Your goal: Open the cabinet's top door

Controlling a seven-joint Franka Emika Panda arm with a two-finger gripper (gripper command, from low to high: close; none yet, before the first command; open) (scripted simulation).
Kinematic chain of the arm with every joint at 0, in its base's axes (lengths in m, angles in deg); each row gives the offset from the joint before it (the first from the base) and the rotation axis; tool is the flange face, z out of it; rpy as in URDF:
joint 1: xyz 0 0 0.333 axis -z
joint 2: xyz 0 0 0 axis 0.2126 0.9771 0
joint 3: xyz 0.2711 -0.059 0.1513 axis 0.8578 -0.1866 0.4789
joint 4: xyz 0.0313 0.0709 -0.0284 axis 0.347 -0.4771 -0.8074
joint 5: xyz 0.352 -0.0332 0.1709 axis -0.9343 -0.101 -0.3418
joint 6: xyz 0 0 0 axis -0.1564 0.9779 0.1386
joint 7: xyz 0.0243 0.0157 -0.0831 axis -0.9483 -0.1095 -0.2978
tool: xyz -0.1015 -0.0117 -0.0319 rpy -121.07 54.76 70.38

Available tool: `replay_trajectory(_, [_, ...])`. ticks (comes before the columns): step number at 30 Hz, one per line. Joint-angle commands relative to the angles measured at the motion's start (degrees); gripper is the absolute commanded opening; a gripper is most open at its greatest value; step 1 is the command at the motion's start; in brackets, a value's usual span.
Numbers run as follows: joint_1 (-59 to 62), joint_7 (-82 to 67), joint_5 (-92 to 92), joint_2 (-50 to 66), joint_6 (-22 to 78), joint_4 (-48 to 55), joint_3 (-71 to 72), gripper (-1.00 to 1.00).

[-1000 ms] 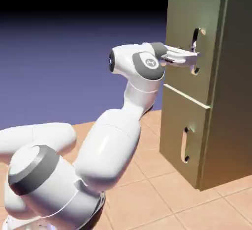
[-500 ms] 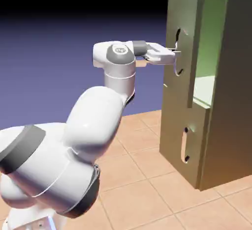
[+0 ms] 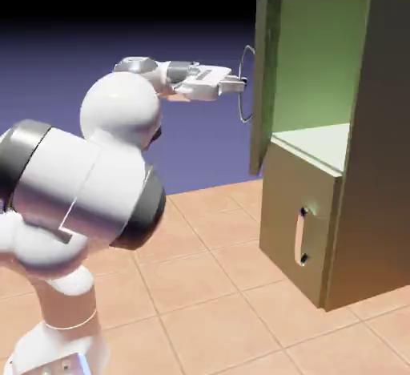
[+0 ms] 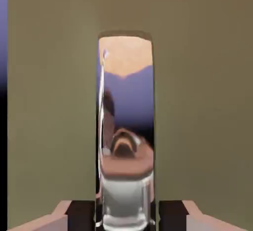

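my claw (image 3: 243, 83) is closed on the tall silver handle (image 3: 243, 105) of the top door (image 3: 263, 85), one fingertip against each side of the loop. from my hand view the handle runs straight up the middle, between my fingertips (image 4: 81, 216), shiny enough to mirror orange, violet and a pale shape. behind it the door's olive face fills nearly everything i see there, a little beyond the handle and facing me. i have the loop partway along its length, with curved silver showing both above and below my grip in the exterior view.

the door stands swung wide at the cabinet's (image 3: 308, 237) exterior-view left side, upright, seen almost edge-on. my arm (image 3: 120, 125) reaches to it from the exterior view's left, the claw pointing level toward the door's outer face.

as for edges: in my hand view one upright edge of the door shows at the far left, with a thin strip of violet and black past it; on the right, olive panel runs all the way to the picture's border. in the exterior view the door's bottom edge hangs just beside the top corner of the shorter lower door (image 3: 296, 213), which is shut. open room lies between the swung door and the cabinet's far side wall, showing the pale green inside (image 3: 320, 61) and a light shelf floor (image 3: 320, 143). above and below my claw, outside the loop, there is open backdrop.
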State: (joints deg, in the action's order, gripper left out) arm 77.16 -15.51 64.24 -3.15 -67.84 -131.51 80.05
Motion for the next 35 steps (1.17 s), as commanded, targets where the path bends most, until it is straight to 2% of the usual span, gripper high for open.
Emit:
replay_trajectory(1, [-1.06, 1.32, -1.81, -2.08, 2.28, 0.95, 0.43, -1.0])
replay_trajectory(7, [-6.92, 8.82, -12.49, -14.54, 13.14, 8.35, 0.78, -1.0])
replay_trajectory(13, [-11.38, 15.0, -22.73, -26.99, 19.36, 17.73, -1.44, -1.0])
replay_trajectory(23, [-14.04, 19.53, -37.88, -47.75, 22.66, 34.83, -6.92, -1.0])
replay_trajectory(34, [-9.38, 15.87, -50.29, -69.43, 24.08, 53.82, -10.51, -1.0])
replay_trajectory(35, [-9.38, 15.87, -50.29, -69.44, 24.08, 53.82, -10.51, 1.0])
